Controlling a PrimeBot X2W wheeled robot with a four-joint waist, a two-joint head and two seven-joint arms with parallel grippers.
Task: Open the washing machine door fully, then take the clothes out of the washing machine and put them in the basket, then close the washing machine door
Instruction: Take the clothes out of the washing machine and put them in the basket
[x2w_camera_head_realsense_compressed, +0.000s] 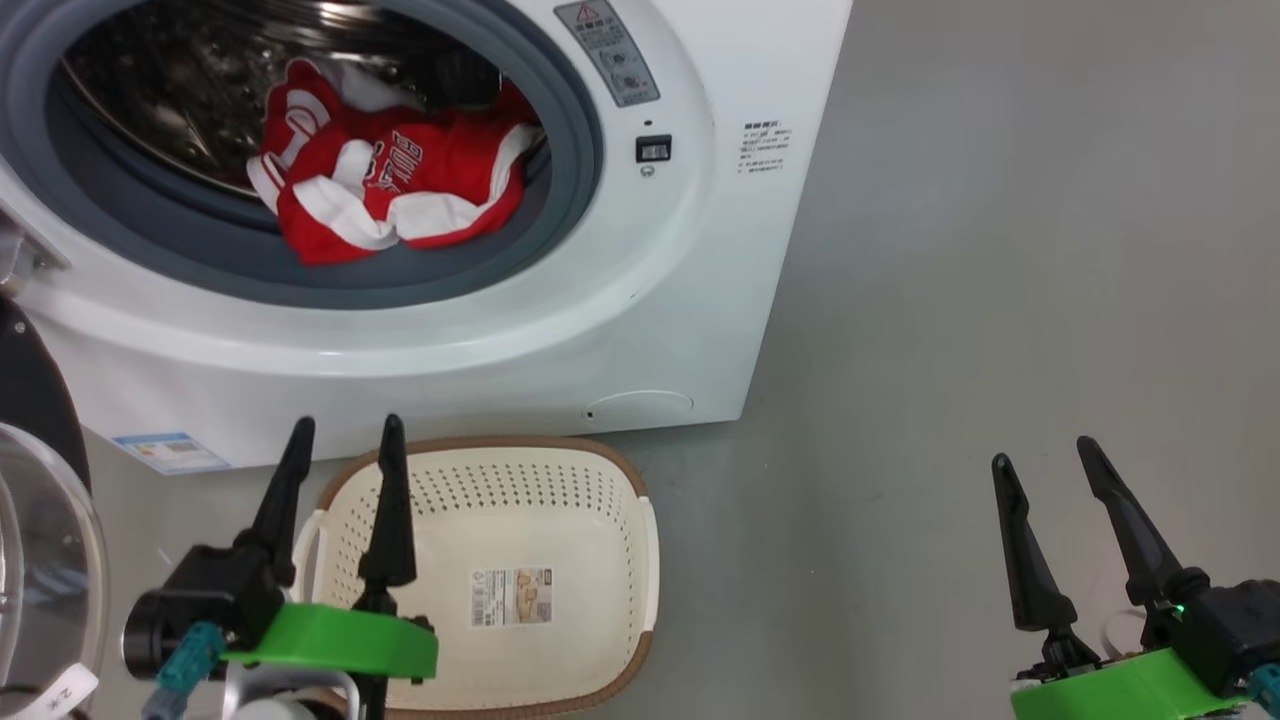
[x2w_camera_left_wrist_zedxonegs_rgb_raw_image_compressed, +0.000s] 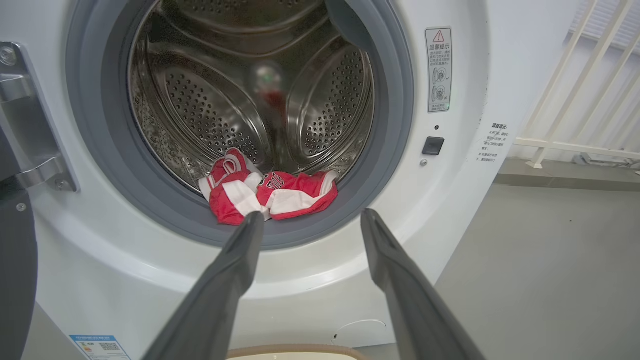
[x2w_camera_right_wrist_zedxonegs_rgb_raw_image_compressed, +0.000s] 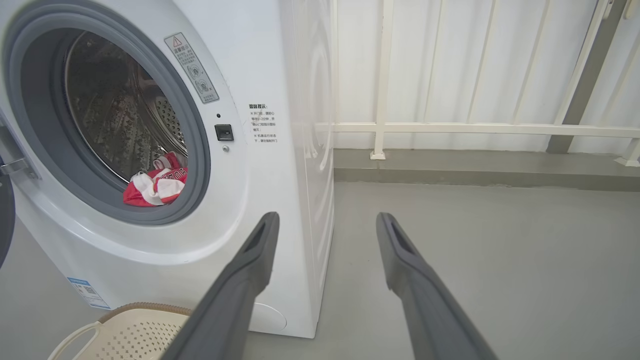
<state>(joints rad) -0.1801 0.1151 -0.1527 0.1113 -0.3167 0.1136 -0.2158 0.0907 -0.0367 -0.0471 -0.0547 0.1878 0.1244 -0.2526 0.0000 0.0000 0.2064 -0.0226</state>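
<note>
My left claw hangs spread and empty over the left edge of the basket, which sits on the floor just in front of the washing machine. The clothes lie bunched at the front lip of the drum, ahead of that claw and apart from it. My right claw is spread too, over the floor well to the right. The door stands open at my far left.

Plain grey floor meets a white railing along a pale wall.
</note>
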